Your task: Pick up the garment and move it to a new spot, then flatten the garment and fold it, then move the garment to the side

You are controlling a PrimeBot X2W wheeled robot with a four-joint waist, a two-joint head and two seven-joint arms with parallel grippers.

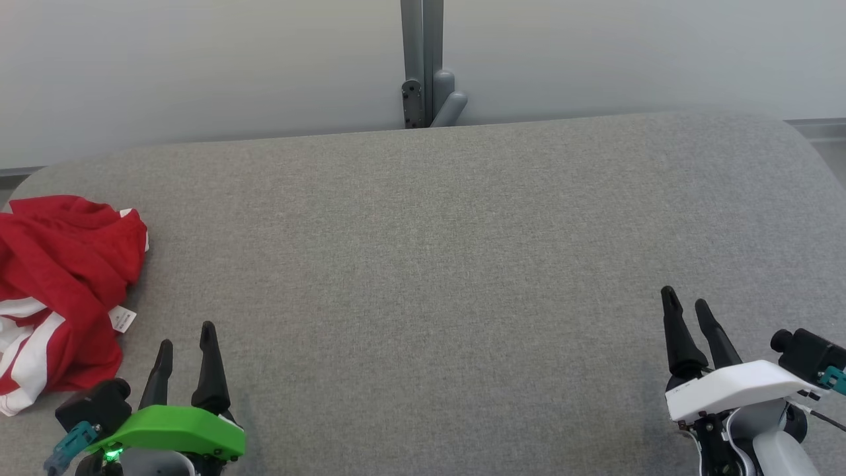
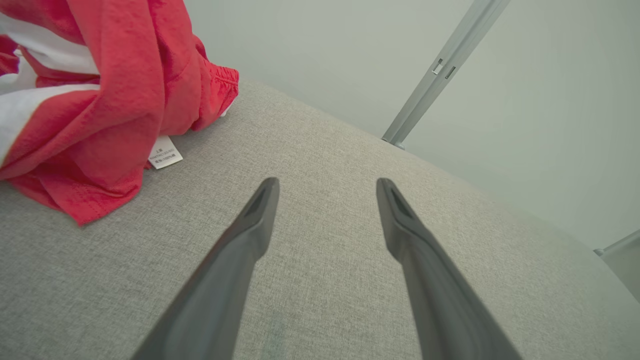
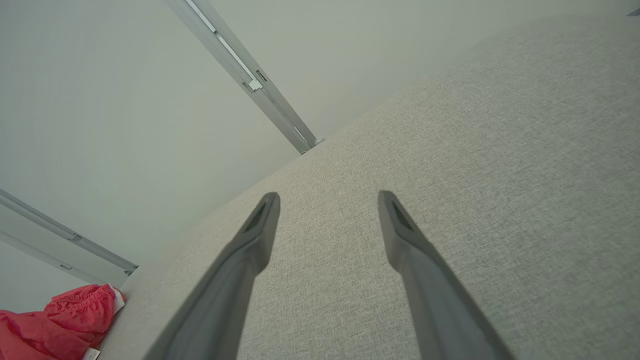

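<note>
I'm at the first step: nothing is picked up yet. My left claw stands spread and empty, and the crumpled red-and-white garment lies just to its left and slightly ahead on the grey worktop. My right claw is spread too, well away from the cloth. Next I'd swing the left claw over the heap, lower it and pinch a thick fold.
</note>
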